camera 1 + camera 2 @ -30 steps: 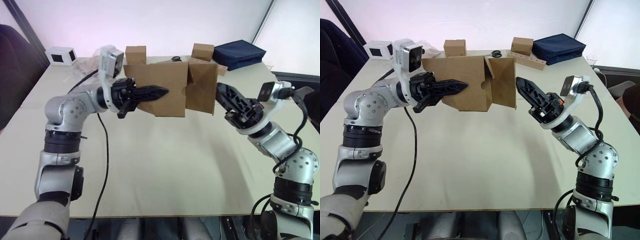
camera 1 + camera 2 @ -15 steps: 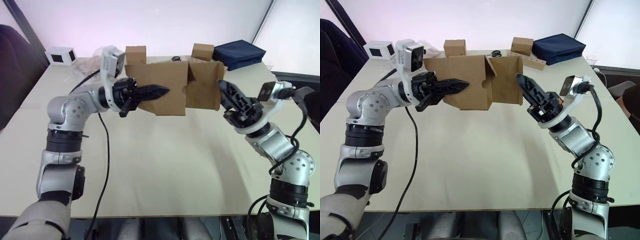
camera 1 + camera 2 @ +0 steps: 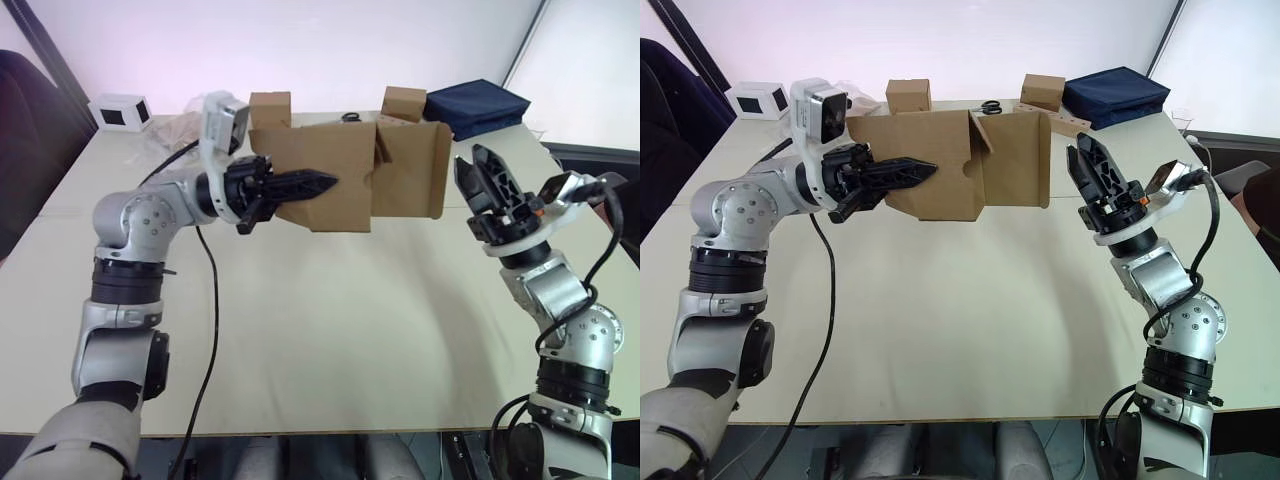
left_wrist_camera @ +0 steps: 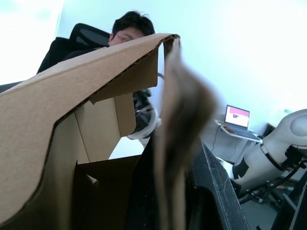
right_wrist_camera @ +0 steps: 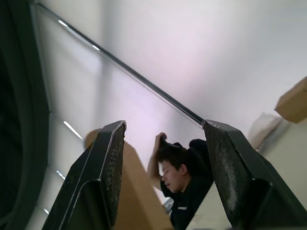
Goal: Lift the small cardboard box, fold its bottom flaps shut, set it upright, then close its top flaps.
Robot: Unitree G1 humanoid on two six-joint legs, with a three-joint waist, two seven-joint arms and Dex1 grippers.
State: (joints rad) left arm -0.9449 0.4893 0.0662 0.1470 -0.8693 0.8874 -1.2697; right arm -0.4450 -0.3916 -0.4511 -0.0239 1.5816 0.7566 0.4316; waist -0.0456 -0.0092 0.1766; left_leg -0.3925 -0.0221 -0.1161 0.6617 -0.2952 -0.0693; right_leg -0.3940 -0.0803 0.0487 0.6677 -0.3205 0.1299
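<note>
The pale, smooth table (image 3: 330, 330) carries a dark blue fabric case (image 3: 478, 105) at its far right and a white box with a dark window (image 3: 120, 110) at far left. Above the table hangs the brown corrugated cardboard box (image 3: 345, 175), its flaps open and nothing visible inside. The left gripper (image 3: 310, 185) is clamped on a box panel. The right gripper (image 3: 488, 178), fingers spread, points upward just beside a loose flap, apart from it.
</note>
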